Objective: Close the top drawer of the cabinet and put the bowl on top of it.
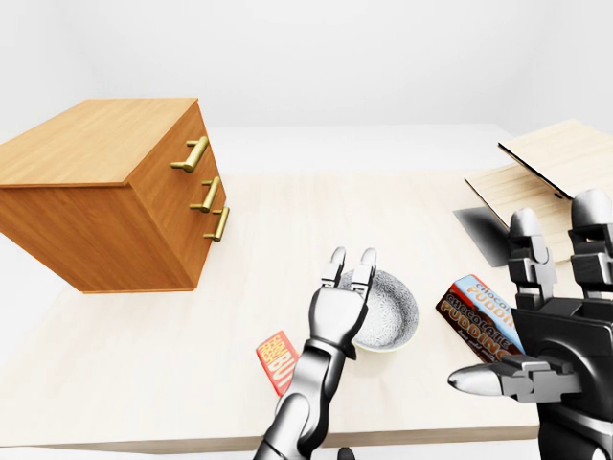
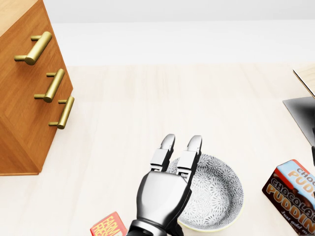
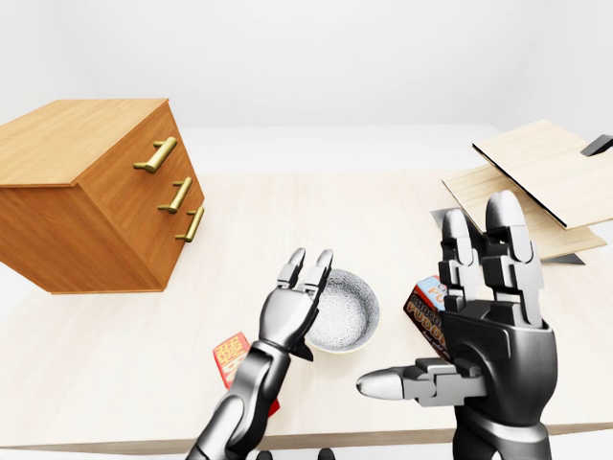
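Cabinet, orange-brown wood with brass-gold handles. Bowl, white with a fine grey speckled floral pattern and a cream rim. Table, pale cream wood grain. Pudding box, brown, with a blue and red end. Left robot hand, glossy silver.

The wooden cabinet stands at the left, drawers shut; the patterned bowl sits upright on the table.

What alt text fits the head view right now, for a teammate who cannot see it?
The left hand, fingers open, hovers over the left rim of a patterned bowl on a pale table. A wooden cabinet with three brass handles stands at left; a pudding box lies at right.
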Motion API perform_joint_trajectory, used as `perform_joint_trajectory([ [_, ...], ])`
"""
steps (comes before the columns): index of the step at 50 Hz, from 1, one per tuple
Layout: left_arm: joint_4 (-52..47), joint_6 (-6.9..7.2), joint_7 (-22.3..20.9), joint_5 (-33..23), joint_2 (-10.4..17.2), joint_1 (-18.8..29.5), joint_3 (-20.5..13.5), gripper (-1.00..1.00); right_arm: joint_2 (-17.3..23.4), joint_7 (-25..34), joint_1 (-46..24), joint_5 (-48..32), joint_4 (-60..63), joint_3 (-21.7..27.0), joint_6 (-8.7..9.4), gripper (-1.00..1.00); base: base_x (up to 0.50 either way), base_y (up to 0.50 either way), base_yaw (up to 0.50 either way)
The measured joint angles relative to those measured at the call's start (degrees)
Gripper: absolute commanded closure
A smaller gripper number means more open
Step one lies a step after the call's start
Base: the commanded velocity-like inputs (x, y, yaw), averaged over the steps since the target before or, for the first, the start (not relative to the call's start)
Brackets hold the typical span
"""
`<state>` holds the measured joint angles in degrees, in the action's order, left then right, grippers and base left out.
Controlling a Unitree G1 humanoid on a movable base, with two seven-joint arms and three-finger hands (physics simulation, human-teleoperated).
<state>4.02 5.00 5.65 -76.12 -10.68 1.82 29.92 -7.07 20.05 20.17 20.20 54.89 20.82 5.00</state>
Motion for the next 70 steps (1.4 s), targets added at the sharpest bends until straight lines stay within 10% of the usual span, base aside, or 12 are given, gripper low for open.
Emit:
perform_joint_trajectory([
  [24, 6.0, 0.0, 2.2, -1.0, -1.5, 1.5, -0.6, -1.0, 0.1, 0.1, 0.1, 0.0, -0.6, -0.1, 0.0, -1.0, 0.0, 0.0, 0.0],
  [25, 6.0, 0.0, 2.2, -1.1, -1.5, 1.5, -0.6, 1.0, 0.1, 0.1, 0.1, 0.1, -0.6, 0.0, 0.0, -1.0, 0.0, 0.0, 0.0],
  [70, 0.3, 0.0, -1.5, 0.6, -1.0, 1.8, -1.6, 1.0, -0.2, 0.6, 0.2, 0.4, 0.1, 0.4, 0.0, -1.0, 0.0, 0.0, 0.0],
])
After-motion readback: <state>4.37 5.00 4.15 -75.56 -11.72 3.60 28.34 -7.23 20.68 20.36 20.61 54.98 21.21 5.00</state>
